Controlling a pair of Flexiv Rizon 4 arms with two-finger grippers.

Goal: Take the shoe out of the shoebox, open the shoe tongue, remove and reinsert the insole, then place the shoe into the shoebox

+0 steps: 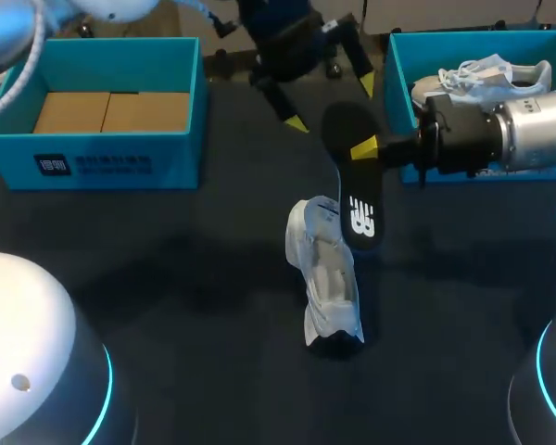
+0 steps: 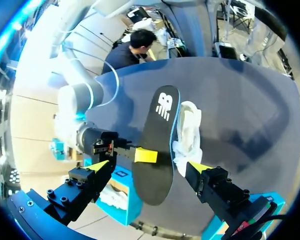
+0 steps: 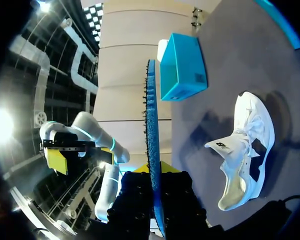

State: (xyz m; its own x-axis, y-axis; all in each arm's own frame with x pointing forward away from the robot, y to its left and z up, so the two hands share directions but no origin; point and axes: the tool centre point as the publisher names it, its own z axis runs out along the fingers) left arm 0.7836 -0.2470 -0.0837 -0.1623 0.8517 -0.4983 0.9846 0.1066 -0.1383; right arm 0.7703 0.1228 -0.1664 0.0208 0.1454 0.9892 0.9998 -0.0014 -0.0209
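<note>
Dark grey tabletop (image 1: 167, 278) work looks past halfway: my right gripper (image 1: 363, 148) pinches the removed flat black foam insole (image 1: 357, 199), its long axis crossing the fingers and roughly parallel to the white mesh shoe (image 1: 326, 278) just beneath, reinsertion and boxing remaining, with my left gripper (image 1: 332, 104) spread empty beyond.

I saw a black insole (image 1: 357, 199) with a white logo and blue underside, a white shoe (image 1: 326, 278), a teal shoebox (image 1: 120, 162) left of it, and a dark grey counter (image 1: 195, 287).

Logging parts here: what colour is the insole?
The insole is black with a white logo; the left wrist view shows it best.
</note>
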